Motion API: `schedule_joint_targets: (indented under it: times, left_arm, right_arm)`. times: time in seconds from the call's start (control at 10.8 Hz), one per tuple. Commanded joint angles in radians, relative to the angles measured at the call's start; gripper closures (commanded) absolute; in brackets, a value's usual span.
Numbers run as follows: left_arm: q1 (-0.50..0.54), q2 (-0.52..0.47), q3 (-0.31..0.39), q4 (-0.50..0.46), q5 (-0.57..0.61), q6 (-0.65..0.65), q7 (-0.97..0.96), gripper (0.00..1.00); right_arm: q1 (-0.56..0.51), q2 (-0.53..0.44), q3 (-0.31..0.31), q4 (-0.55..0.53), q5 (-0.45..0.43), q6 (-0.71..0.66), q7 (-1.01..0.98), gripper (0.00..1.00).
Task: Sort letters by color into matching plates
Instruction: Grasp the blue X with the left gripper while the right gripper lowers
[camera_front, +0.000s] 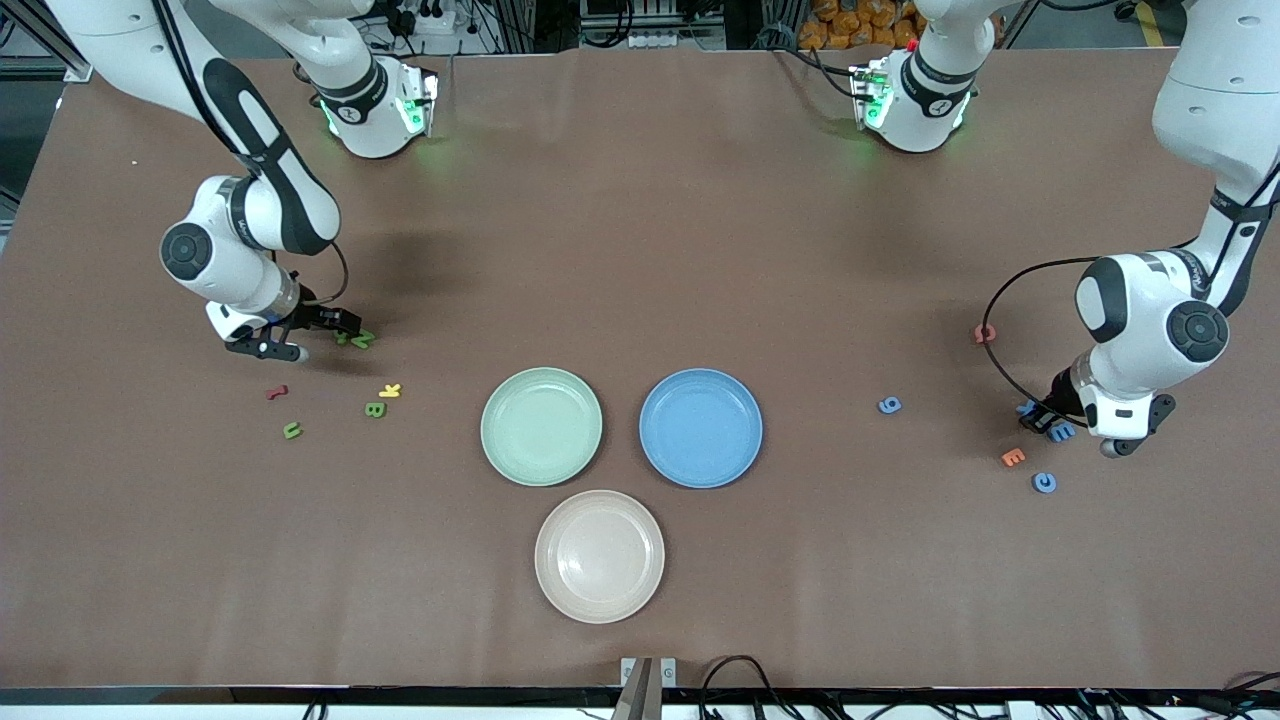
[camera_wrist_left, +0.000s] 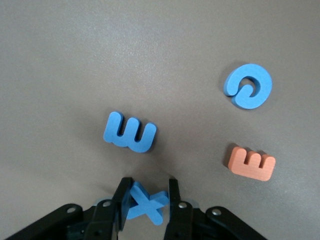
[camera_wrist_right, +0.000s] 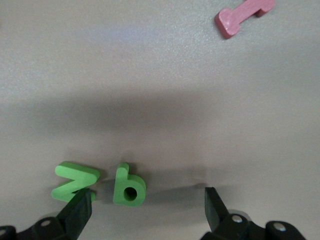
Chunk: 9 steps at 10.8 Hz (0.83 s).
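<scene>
Wrist views: left gripper clamps blue X; right gripper gapes wide around green b.

High front view, two close wrist views

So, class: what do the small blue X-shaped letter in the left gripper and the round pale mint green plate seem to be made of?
Small blue X-shaped letter, pinched in the left gripper: probably soft foam; thick, matte, with faintly grainy cut edges. Round pale mint green plate: perhaps matte plastic or a fibre composite; even colour, dull sheen, smooth moulded rim. Neither is certain.
</scene>
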Motion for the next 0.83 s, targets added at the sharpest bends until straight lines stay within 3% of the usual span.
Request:
schedule_joint_targets:
  times: [0.0,0.74]
  left_arm:
    - [0.001,-0.013,0.000,-0.004,0.034,-0.002,-0.025,1.00]
    - [-0.154,-0.058,-0.014,0.167,0.027,-0.299,-0.035,1.00]
  right_arm:
    - [-0.023,-0.042,0.002,-0.035,0.012,-0.002,-0.043,0.00]
    - [-0.030,-0.024,0.002,-0.035,0.012,0.007,-0.063,0.00]
